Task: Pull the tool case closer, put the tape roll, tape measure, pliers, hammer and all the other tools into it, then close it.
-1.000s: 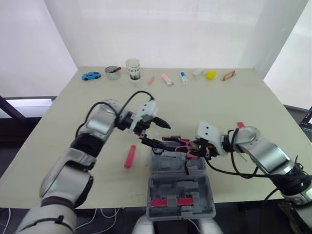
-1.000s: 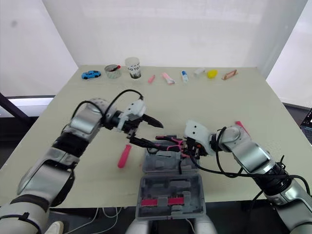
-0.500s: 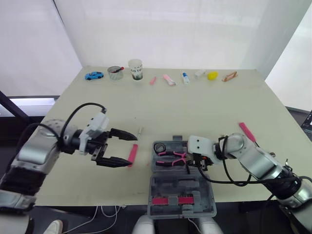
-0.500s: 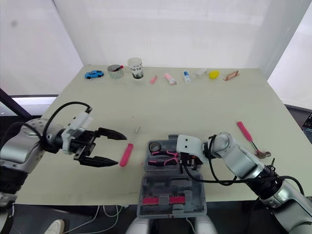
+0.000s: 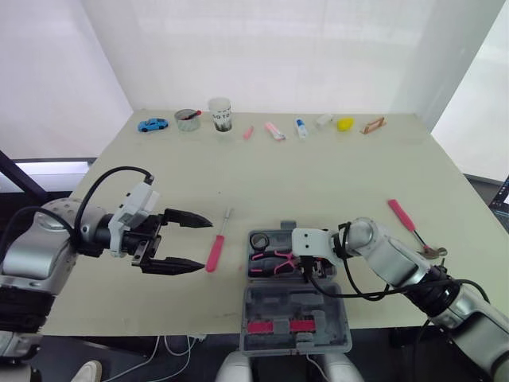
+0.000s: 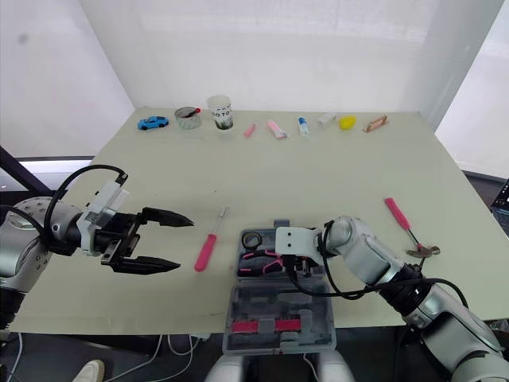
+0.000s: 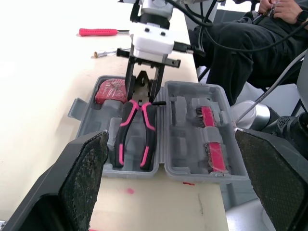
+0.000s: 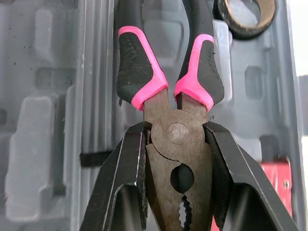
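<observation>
lab: white curtains (image 5: 278, 48), prop-strewn test table (image 5: 334, 187)

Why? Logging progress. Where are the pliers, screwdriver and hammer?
pliers (image 8: 176, 133), right wrist view, on the pivot.
screwdriver (image 5: 215, 252), left eye view, on the pink handle.
hammer (image 5: 402, 215), left eye view, on the pink handle.

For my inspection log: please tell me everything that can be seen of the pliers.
The pliers have a dark metal head with a round pivot and toothed jaws, and two black handles trimmed in pink. They lie in the base half of the open grey tool case. The right gripper clamps the head, one finger on each side.
</observation>
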Action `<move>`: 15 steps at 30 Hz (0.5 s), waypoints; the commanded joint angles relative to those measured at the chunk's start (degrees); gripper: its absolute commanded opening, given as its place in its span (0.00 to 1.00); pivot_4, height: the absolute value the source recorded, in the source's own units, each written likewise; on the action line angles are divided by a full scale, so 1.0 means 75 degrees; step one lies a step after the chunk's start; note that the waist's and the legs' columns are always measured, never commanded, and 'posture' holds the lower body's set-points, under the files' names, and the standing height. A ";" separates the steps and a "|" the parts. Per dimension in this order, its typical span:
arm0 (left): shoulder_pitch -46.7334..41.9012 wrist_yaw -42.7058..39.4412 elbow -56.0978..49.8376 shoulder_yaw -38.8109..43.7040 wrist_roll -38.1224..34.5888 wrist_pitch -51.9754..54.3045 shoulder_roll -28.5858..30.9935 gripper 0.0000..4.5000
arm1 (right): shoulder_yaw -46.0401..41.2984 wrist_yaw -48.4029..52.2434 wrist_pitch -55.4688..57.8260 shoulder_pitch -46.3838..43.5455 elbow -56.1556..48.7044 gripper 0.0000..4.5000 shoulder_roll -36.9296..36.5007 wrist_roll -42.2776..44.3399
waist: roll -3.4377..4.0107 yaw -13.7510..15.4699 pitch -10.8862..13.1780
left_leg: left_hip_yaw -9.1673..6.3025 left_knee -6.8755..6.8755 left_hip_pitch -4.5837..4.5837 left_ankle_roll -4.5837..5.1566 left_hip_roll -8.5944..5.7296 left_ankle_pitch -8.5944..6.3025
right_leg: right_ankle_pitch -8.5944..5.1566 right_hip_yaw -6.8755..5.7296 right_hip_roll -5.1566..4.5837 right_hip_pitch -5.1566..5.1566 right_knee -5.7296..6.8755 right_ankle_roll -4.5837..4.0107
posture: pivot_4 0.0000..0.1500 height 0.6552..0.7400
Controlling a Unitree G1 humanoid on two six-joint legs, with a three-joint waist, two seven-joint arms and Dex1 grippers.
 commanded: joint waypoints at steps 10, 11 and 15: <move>-0.0257 -0.0338 -0.0007 0.0172 0.0398 -0.0161 -0.0266 1.00 | -0.0263 0.0099 -0.0651 0.0006 0.0294 0.60 0.0282 -0.0243 | 0.0000 -0.0019 0.0000 | -0.0003 0.0002 0.0013 0.0000 0.0003 0.0000 | -0.0008 0.0001 0.0006 0.0000 0.0021 -0.0013 | 1.00 1.00; -0.0266 -0.0342 0.0001 0.0172 0.0414 -0.0163 -0.0291 1.00 | -0.0320 0.0071 -0.0676 0.0026 0.0290 0.69 0.0265 -0.0270 | 0.0000 -0.0013 0.0000 | -0.0004 0.0002 0.0012 0.0000 0.0003 0.0000 | -0.0008 -0.0001 0.0006 0.0000 0.0021 -0.0015 | 1.00 1.00; -0.0293 -0.0340 0.0044 0.0210 0.0439 -0.0127 -0.0386 1.00 | -0.0601 0.0070 -0.0711 0.0054 0.0112 1.00 0.0161 -0.0266 | 0.0000 -0.0006 0.0000 | -0.0001 0.0002 0.0009 0.0000 0.0003 0.0000 | -0.0009 0.0001 0.0005 0.0000 0.0017 -0.0014 | 1.00 1.00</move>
